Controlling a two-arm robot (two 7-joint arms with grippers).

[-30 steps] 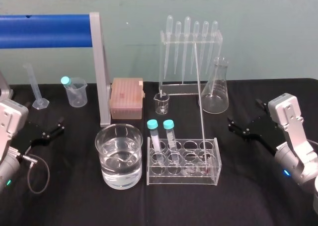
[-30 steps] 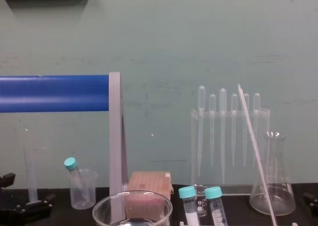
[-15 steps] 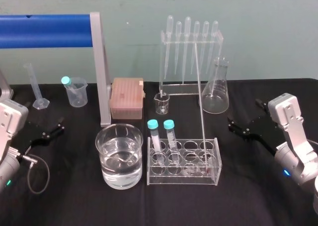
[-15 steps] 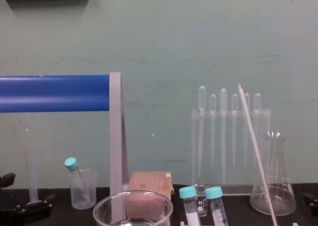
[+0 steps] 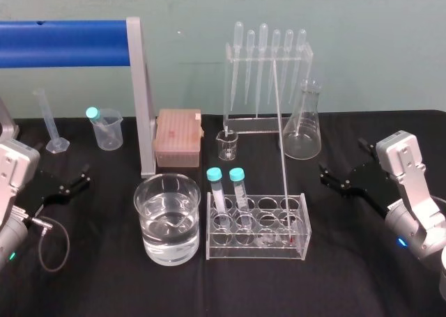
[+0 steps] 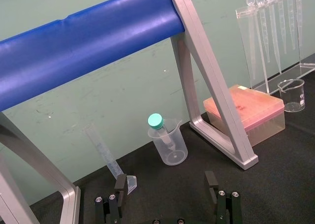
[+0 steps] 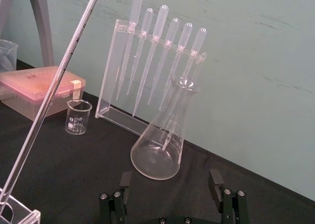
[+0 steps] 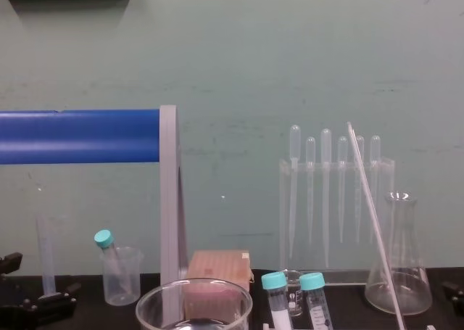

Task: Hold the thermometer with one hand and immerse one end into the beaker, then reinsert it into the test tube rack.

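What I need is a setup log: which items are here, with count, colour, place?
test tube rack: 1, clear, front centre.
thermometer: 1, whitish, red tip, leaning in rack's right end.
beaker: 1, clear, holding water, left of rack.
capped tubes: 2, teal caps, rack's left holes.
pipettes: 6, clear, hanging in back stand.
conical flask: 1, clear, back right.
small beaker: 1, clear, before stand.
tip box: 1, pinkish, behind beaker.
plastic beaker: 1, cloudy, back left, teal-capped tube inside.
measuring cylinder: 1, clear, back left.
frame: 1, blue bar, grey leg, back left.
left gripper: 1, black, open, far left.
right gripper: 1, black, open, far right.
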